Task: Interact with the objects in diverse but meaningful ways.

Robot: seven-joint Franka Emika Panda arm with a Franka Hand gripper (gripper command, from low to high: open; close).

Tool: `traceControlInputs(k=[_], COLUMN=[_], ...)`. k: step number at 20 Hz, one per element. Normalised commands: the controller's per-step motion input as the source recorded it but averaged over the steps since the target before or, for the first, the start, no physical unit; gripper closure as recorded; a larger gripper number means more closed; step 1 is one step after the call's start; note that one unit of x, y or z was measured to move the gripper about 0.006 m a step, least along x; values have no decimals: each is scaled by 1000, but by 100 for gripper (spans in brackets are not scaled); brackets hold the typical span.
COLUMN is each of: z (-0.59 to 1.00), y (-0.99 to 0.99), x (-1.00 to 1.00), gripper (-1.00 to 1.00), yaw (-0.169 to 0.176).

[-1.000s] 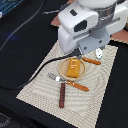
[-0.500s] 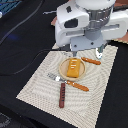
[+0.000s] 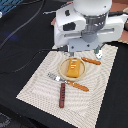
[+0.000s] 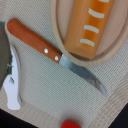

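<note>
Exterior view shows the arm hanging over the far edge of a beige placemat (image 3: 45, 82), its gripper (image 3: 98, 54) showing under the wrist housing, the jaws apart. An orange-yellow ridged block (image 3: 73, 67) lies in a shallow tan plate (image 3: 62, 70) at the mat's middle. Near the plate lie an orange-handled fork (image 3: 70, 82) and a dark brown sausage stick (image 3: 62, 94). Wrist view shows the block (image 4: 92, 22), an orange-handled knife (image 4: 55, 55) beside the plate (image 4: 75, 55), one white object (image 4: 12, 90), and a red tomato (image 4: 70, 123) at the frame edge.
</note>
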Motion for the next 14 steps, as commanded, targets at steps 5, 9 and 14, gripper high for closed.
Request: traceControlInputs(k=[5,9,14], z=[-264,-356,-394], y=[50,0,2], x=[-547,-487,-350], gripper=[-100,-100,-100], yaw=[-18,-15,-10])
